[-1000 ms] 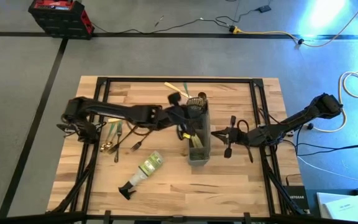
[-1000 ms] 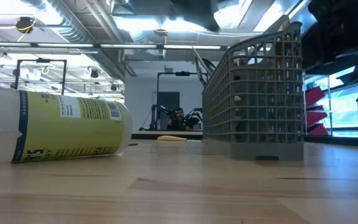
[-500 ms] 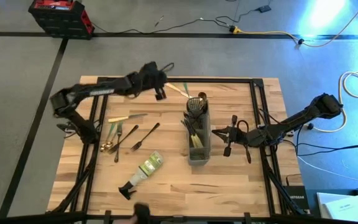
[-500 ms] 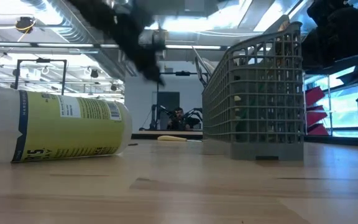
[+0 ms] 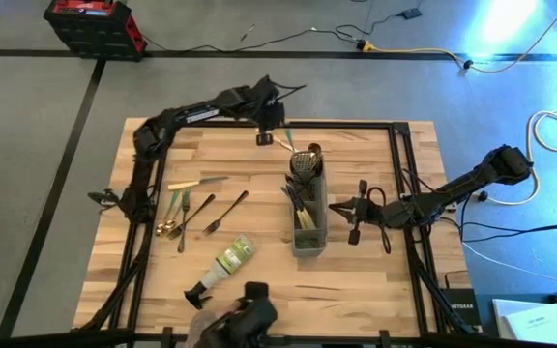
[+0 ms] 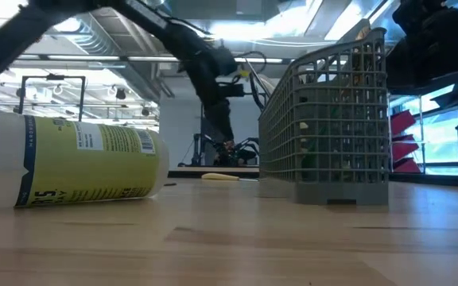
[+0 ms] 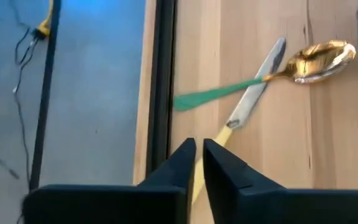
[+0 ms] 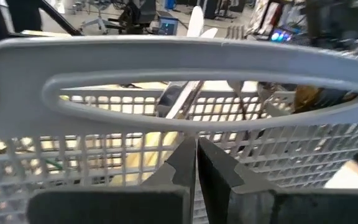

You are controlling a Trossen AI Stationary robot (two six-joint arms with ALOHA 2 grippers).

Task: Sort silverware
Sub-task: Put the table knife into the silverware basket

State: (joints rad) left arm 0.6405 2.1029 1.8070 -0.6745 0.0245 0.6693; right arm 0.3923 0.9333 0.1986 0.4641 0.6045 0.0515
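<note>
I am hanging my left tool (image 7: 196,163) over the far edge of the bench (image 5: 356,280), its fingers almost pressed together and pinching nothing. Just ahead of it a cream-handled knife (image 7: 253,99) is lying crossed with a green-handled gold spoon (image 7: 272,78). My right tool (image 8: 196,163), pressed together and empty, is waiting right beside the grey caddy (image 5: 308,215), which is holding more silverware (image 5: 304,162).
</note>
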